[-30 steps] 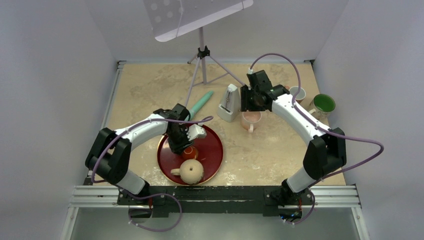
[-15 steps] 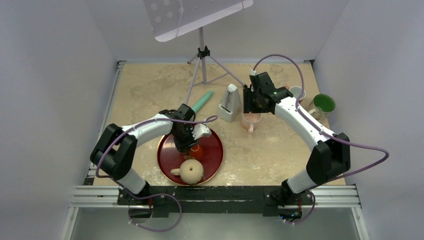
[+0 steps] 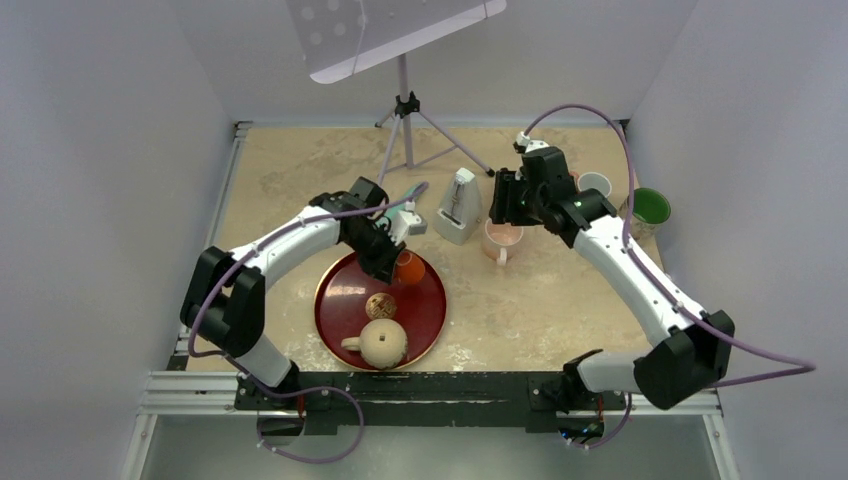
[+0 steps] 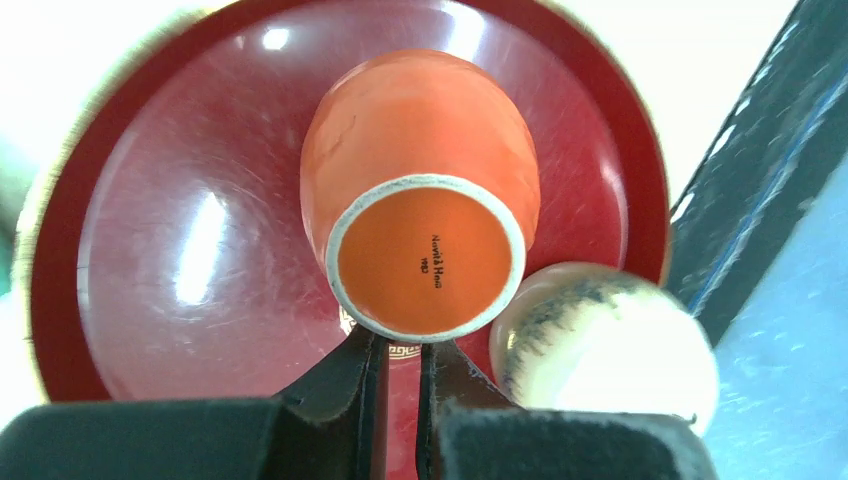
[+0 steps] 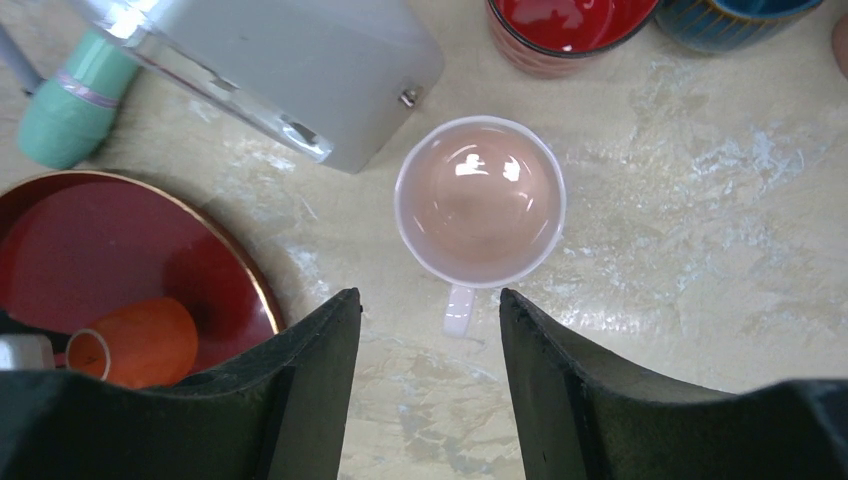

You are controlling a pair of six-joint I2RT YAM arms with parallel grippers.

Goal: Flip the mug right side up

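The marbled table [image 3: 560, 300] spreads beneath both claws, and the music stand [image 3: 400, 40] rises at its far edge, well beyond them. Directly under the left claw [image 4: 400, 350] lies the round red tray [image 4: 180, 250]. The grey metronome [image 5: 300, 60] stands just ahead and to the left of the right claw [image 5: 428, 297]. A cream teapot [image 4: 610, 340] sits on the tray, below and to the right of the left claw's fingertips in the wrist view. The pink mug [image 5: 480, 200] stands upright on the table straight below the right claw, centred between its widely spread fingers with its handle pointing back toward them and nothing held. The orange mug [image 4: 420, 170] is up off the tray at the tip of the left claw, tipped on its side with its glazed base facing the wrist camera. The two fingers are drawn almost together just under that base, pinching the mug, though the part gripped is hidden. A small patterned emblem is printed on the tray below that claw, between it and the teapot.
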